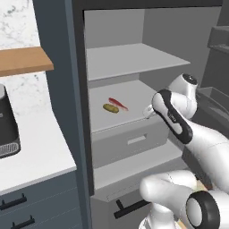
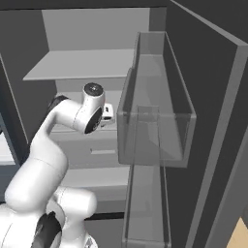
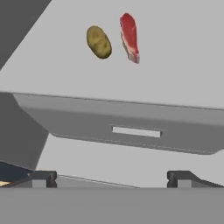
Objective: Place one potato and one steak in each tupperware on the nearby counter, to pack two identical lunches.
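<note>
A potato (image 1: 111, 108) and a steak (image 1: 118, 103) lay side by side on the middle shelf (image 1: 134, 96) of the open fridge, the potato just to the counter side of the steak and a little nearer the shelf's front edge, the two close together though I could not tell whether they touched. Through my hand camera the potato (image 3: 98, 41) sat beside the steak (image 3: 129, 36), both well back from the shelf's front lip, with bare grey shelf (image 3: 175, 65) all around them. Below that shelf ran a grey drawer (image 3: 135, 131) with a pale slot handle, also seen from the left base camera (image 1: 129, 142). My gripper (image 3: 111, 178) hung by the shelf's front edge, about level with the shelf, its two dark fingertips (image 3: 43, 178) set wide apart with nothing between them. From the left base camera my hand (image 1: 149, 110) pointed in toward the shelf from the door side, level with the potato and steak but apart from them. Above the middle shelf was another grey shelf (image 1: 129, 58). Toward the door side of the shelf, the right base camera showed the fridge door with its clear door bins (image 2: 157, 116) standing open beside my arm. On the other side of the fridge wall lay the white counter (image 1: 36, 156) over dark drawers, with a dark appliance (image 1: 6, 125) on it and a wooden wall shelf (image 1: 24, 60) above.
</note>
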